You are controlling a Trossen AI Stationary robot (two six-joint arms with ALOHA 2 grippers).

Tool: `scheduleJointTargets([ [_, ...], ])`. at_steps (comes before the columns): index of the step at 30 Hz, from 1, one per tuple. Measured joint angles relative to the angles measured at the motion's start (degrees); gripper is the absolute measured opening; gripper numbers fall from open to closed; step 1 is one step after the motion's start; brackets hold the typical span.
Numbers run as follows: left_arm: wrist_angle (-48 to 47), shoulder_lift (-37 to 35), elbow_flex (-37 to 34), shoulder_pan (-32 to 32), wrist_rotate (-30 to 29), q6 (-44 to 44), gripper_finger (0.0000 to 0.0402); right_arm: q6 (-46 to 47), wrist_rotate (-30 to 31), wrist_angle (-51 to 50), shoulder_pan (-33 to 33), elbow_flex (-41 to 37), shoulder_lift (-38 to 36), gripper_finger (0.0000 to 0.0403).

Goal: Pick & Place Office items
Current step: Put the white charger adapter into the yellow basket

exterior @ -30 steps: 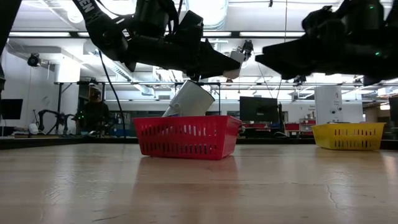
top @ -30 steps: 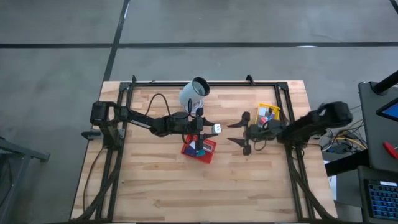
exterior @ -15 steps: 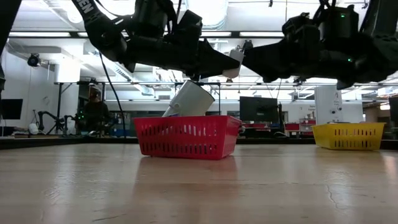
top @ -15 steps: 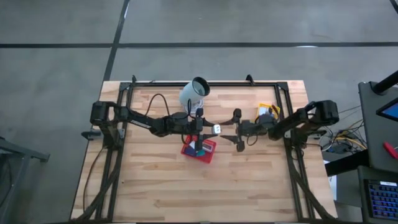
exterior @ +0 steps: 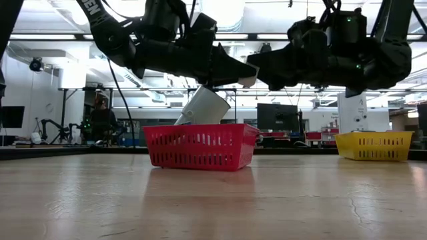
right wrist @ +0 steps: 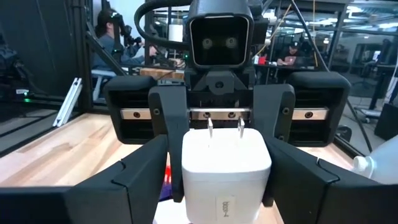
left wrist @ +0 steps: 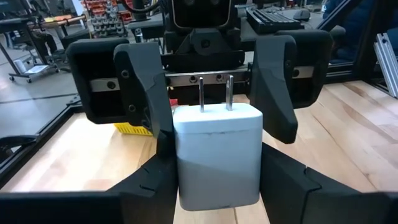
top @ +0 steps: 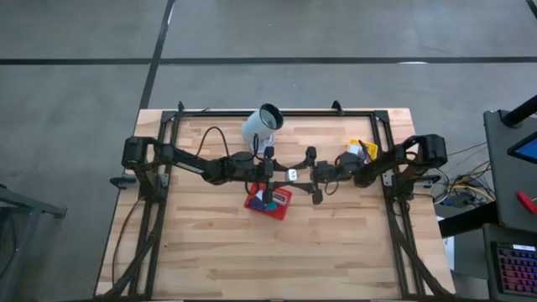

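A white plug adapter [left wrist: 217,155], two metal prongs up, hangs in the air over the right edge of the red mesh tray [top: 268,202]. My left gripper [top: 284,174] is shut on it. My right gripper [top: 313,176] faces it from the table's right, open, with one finger on either side of the adapter [right wrist: 225,168]. Several small office items lie in the red tray; others show in the yellow tray [top: 361,152]. My left gripper pinches the adapter's two side faces [left wrist: 181,177] between its two fingers, coming almost level from the table's left. The adapter stands upright in the hold, prongs [left wrist: 214,94] up, lifted clear of tray and table. My right gripper's fingers flank the adapter; whether they touch it I cannot tell.
A large pale cup [top: 262,124] leans tilted just behind the red tray. The yellow tray sits at the right, under my right arm. Bare wooden table [top: 252,260] spreads along the near side. A black frame runs along the table's edges.
My right gripper has travelled toward the table's left, from beside the yellow tray up to the adapter, staying open; its fingers now stand around the adapter. The adapter has kept its place.
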Motion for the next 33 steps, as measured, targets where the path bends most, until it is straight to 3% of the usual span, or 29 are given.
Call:
scheduleJointTargets([
  [7,0.5,0.0,-0.2,0.0,0.2,0.0,0.0172,0.4,-1.2,-0.2,0.0,0.5,0.0,0.0215],
  [12,1.0,0.0,-0.2,0.0,0.2,0.0,0.0172,0.3,-1.3,-0.4,0.0,0.4,-0.1,0.0172],
  [33,1.4,0.0,-0.3,0.0,-0.3,0.0,0.0172,0.0,-4.8,-1.7,0.1,0.9,-0.1,0.017],
])
